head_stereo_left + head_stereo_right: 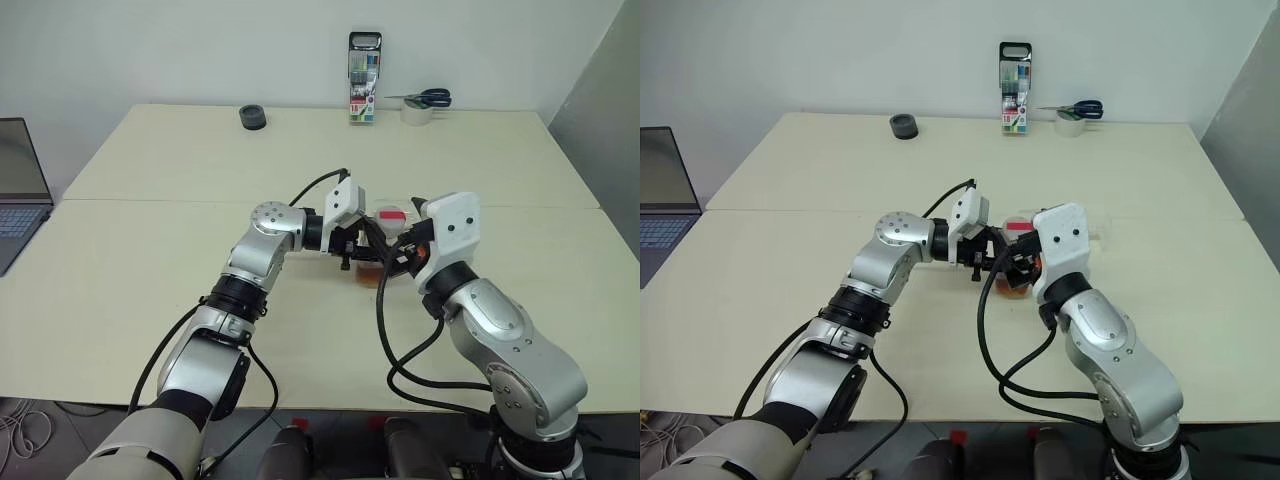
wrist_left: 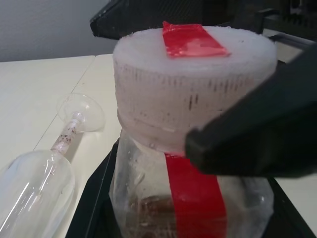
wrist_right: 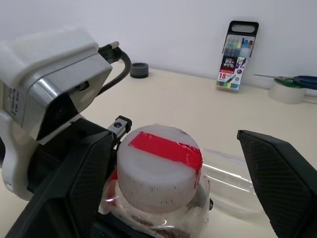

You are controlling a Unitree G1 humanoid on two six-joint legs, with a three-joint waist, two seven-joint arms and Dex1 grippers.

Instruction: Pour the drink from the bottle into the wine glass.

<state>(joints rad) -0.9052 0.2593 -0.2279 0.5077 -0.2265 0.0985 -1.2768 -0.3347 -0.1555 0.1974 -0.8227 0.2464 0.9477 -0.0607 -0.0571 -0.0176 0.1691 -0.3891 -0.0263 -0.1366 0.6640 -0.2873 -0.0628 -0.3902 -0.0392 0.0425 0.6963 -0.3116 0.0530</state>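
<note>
At the middle of the worktop (image 1: 150,230), between the two wrists, stands the bottle (image 3: 163,198), upright, with its cap (image 3: 159,171) still on. The cap is white with a red strip across its top, and the red strip carries on down the clear body. A little of the drink (image 1: 368,272) shows amber in the bottom of the bottle; none of it has been poured.

The left gripper (image 1: 985,262) reaches in from nine o'clock, its jaws clenched on the bottle's body below the cap, holding it steady. The right gripper (image 3: 173,163) comes from five o'clock, and its jaws stand released, one black finger either side of the cap with clear gaps, touching nothing that I can see.

Just beside the bottle, toward its two o'clock, the wine glass (image 2: 44,168) lies on its side on the worktop, bowl, stem and foot all flat, and empty. Traces of dark specks cling inside the stem.

So the task is barely begun, by my reading: the bottle is secured, but the cap must be gripped and twisted off, the glass has to be stood upright, and only then can the pour happen.

Farther out, at the far edge around twelve o'clock, sit a box of markers (image 1: 364,78), a tape roll with scissors (image 1: 420,105) and a small dark roll (image 1: 253,117); a laptop (image 1: 18,190) lies at nine o'clock.
</note>
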